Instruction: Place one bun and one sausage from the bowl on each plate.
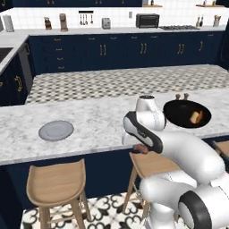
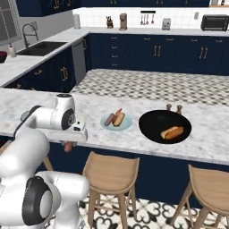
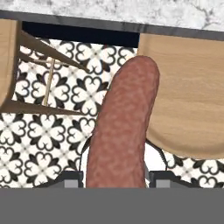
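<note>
The pincer [image 3: 116, 181] clamps a smooth reddish-brown sausage [image 3: 122, 127] just off the marble worktop's [image 1: 89, 120] front edge, above a wooden stool [image 3: 188, 96]; on the worktop lie a flat grey plate [image 1: 56, 130] and, beyond, a black bowl [image 1: 179, 117] holding one tan bun [image 1: 195, 117].

Navy cabinets [image 1: 103, 49], brass handles. White tile backsplash [image 1: 116, 15]. Marble island counter [image 1: 67, 117] centre; checker floor [image 1: 120, 82] at 12 o'clock. Wooden stools [image 1: 57, 185] at 6. Sink [image 2: 42, 47] at 10. Toaster oven [image 1: 147, 20] at 1.
</note>
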